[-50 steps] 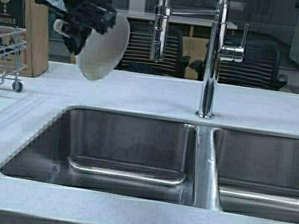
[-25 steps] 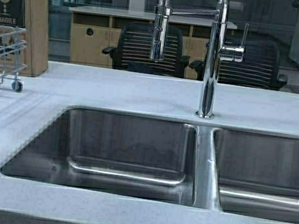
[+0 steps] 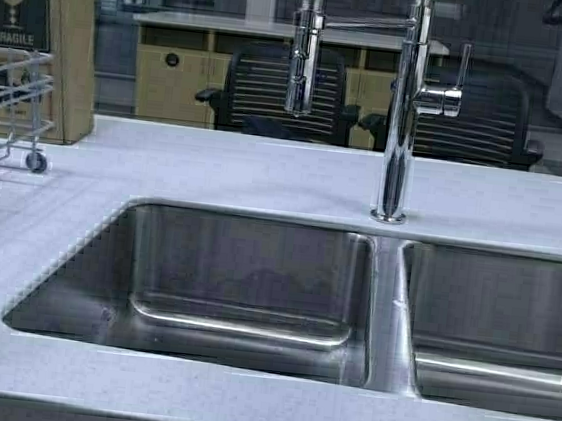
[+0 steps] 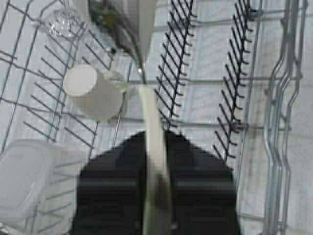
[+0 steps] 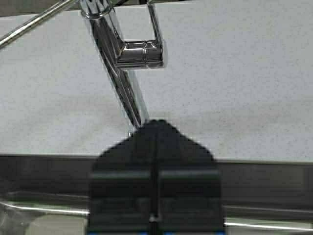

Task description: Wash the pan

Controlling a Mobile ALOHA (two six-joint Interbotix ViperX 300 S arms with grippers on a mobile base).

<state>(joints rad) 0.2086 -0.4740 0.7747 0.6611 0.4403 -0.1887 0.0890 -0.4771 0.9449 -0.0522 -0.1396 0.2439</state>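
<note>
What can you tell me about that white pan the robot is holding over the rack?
The cream-white pan shows only in the left wrist view, its handle seen as a thin pale strip standing upright. The black left pincer is shut on its handle. It hangs above the wire dish rack, near a white cup. Its handle is visible.

Pale speckled surface point(image 3: 265, 174) carrying a stainless double sink point(image 3: 253, 288), its two basins parted by a narrow divider. A tall chrome faucet point(image 3: 402, 113) stands behind the divider, its spray head point(image 3: 300, 62) hanging over the left basin. At far left, a wire dish rack point(image 3: 5, 111) beside a cardboard box point(image 3: 33, 34) marked FRAGILE. Inside the rack: a white cup point(image 4: 93, 90) lying tilted, a clear glass point(image 4: 61, 22), a translucent plastic container point(image 4: 29, 178). Behind the surface, two black office chairs point(image 3: 274, 89).
</note>
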